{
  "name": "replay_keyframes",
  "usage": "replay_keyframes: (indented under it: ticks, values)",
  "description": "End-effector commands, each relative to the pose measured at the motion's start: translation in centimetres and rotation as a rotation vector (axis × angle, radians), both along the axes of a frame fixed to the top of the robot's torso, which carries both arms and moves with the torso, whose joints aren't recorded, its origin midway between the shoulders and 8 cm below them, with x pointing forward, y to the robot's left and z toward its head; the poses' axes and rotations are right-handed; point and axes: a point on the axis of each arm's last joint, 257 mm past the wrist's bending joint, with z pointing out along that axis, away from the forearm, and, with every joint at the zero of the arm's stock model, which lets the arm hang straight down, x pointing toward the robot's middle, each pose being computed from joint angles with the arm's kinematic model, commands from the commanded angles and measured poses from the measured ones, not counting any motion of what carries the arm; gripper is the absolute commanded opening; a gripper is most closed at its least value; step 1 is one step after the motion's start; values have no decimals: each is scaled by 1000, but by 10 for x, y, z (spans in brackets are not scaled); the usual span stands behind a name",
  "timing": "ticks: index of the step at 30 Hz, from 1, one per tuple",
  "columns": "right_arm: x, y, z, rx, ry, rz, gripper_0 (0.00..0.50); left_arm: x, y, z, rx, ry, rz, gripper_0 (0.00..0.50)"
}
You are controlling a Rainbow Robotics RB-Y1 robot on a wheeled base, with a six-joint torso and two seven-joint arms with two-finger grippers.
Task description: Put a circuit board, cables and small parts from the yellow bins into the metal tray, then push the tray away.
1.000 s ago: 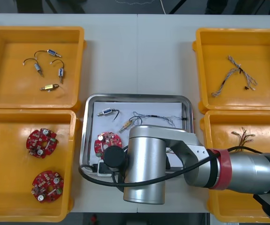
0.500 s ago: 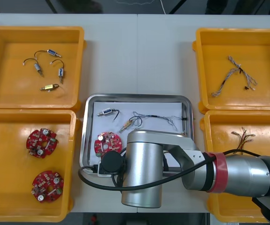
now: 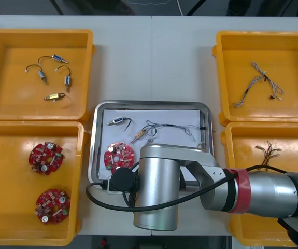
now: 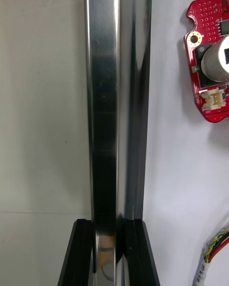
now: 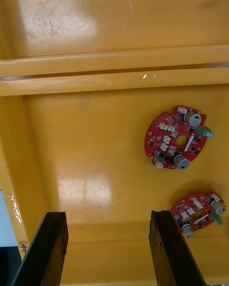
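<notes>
Right gripper (image 4: 109,255) clamped on tray (image 4: 102,100) at near rim; rim runs left-right, tray body far of it. Left gripper (image 5: 107,248) open over bin (image 5: 95,171).

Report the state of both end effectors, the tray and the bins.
Metal tray, holds a circuit board, cables and small metal parts.
Right end effector, shut on the metal tray's rim.
Left end effector, open above the near left bin.
Near left bin, holds two circuit boards.
Far left bin, holds four small metal parts.
Right bins, cables in each.
</notes>
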Motion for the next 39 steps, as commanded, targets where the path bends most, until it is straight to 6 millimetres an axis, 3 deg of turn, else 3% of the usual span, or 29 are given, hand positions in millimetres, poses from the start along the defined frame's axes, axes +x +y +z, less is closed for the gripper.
replay_keyframes:
  ticks: [1, 12, 24, 39]
  values:
    - [18, 0, 16, 0, -63, 14, 0, -5, 12, 14, 58, -16, -16, 500]
    - [55, -7, 44, -25, -152, 10, 0, -5, 12, 14, 58, -16, -16, 500]
    - [75, 1, 70, -31, -175, 15, 0, -5, 12, 14, 58, -16, -16, 500]
    - [118, 3, 105, -54, -241, -18, 0, -5, 12, 14, 58, -16, -16, 500]
